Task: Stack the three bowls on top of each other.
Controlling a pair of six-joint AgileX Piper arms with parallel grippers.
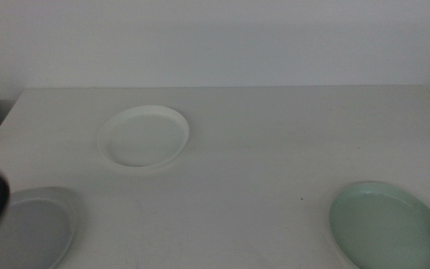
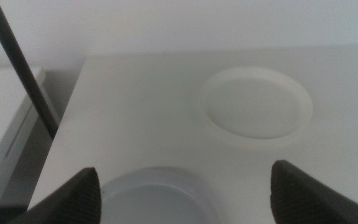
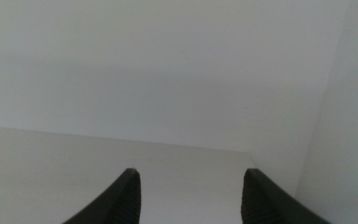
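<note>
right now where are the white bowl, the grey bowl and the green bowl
white bowl (image 1: 144,137), middle view, on its flat inside
grey bowl (image 1: 32,230), middle view, on its flat inside
green bowl (image 1: 388,226), middle view, on its flat inside

A white table (image 1: 275,149) is set against a plain white wall (image 1: 215,37). Soft, even light is cast across both, and a faint shadow is thrown on the wall. A pale cabinet (image 2: 5,124) is seen beside the table's left edge.
</note>
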